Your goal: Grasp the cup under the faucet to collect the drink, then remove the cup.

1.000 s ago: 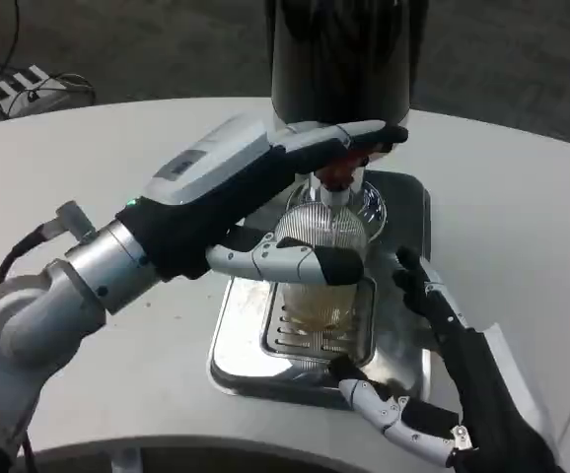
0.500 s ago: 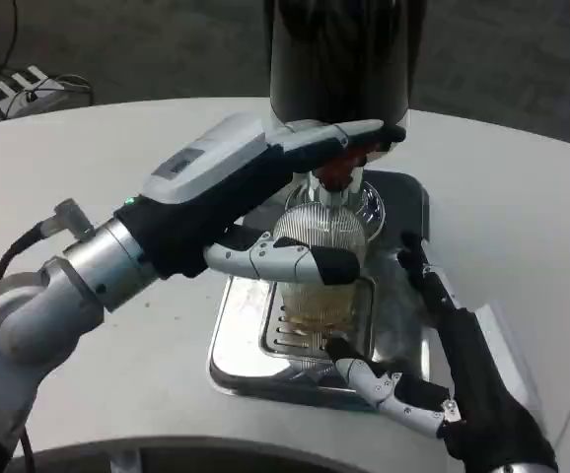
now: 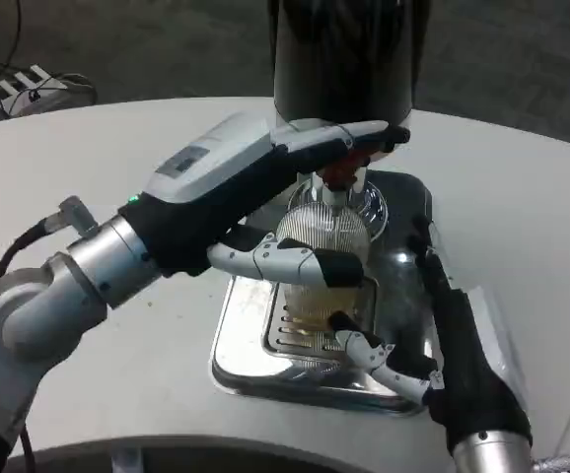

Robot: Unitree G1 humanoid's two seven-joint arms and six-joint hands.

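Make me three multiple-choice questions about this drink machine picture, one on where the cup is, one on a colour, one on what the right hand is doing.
1. Where does the cup stand?
A. on the metal tray under the faucet
B. on the bare table
C. on the floor

2. What colour is the tray?
A. red
B. silver
C. green

3. What is the right hand doing?
A. lifting the cup high
B. lying open beside the cup
C. pressing the faucet

Answers: 1 A, the cup sits on the tray's grate below the faucet. 2 B, it is shiny metal. 3 B, its fingers are spread with nothing in them.
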